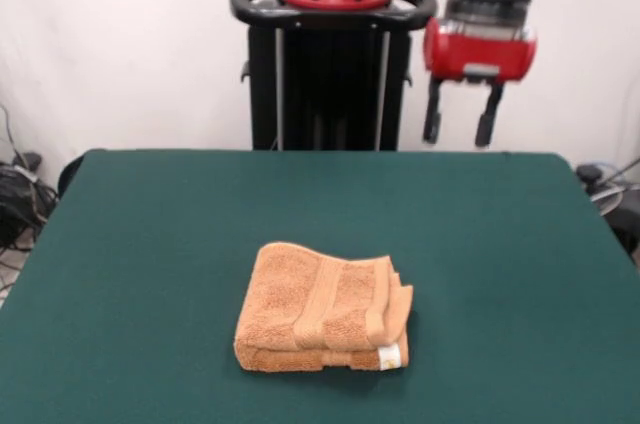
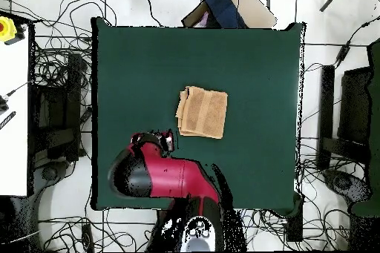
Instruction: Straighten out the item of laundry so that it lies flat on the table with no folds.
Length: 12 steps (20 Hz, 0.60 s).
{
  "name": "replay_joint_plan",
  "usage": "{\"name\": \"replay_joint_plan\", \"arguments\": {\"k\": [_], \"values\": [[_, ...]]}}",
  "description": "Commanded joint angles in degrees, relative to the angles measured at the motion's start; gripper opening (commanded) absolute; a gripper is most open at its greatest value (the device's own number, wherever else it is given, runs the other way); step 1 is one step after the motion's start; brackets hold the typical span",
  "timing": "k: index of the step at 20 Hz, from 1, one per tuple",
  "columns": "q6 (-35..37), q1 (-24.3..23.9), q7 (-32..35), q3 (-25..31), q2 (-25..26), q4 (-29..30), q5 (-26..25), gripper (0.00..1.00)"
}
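Towel, an orange-tan terry-cloth square (image 1: 323, 309), lies folded in layers mid-way across the dark green felt table (image 1: 150, 244). Well above and behind the towel, the red-and-black gripper (image 1: 461, 124) hangs open, empty; pinching only the top layer's loose corner seems wisest.

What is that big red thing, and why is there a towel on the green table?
The red thing is a robot arm on a black stand. One picture looks at it from across the table; the other looks straight down from above. At the arm's end is its gripper, like a hand with two black fingers. They are open and hold nothing, hanging in the air above the table's far edge. On the table lies one orange towel, folded in layers, with a small white tag at one corner. The robot should spread it out flat.
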Motion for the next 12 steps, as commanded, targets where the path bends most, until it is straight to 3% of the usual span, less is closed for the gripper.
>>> {"name": "replay_joint_plan", "arguments": {"k": [1, 8, 12], "values": [[-12.19, 0.36, 15.89, -3.72, 13.7, -5.03, 3.77, 1.0], [-21.43, -2.22, 15.27, -0.08, 20.18, -6.47, 6.01, 1.0], [-26.45, 0.09, 14.43, -2.35, 23.1, -7.61, 8.74, 1.0]]}}
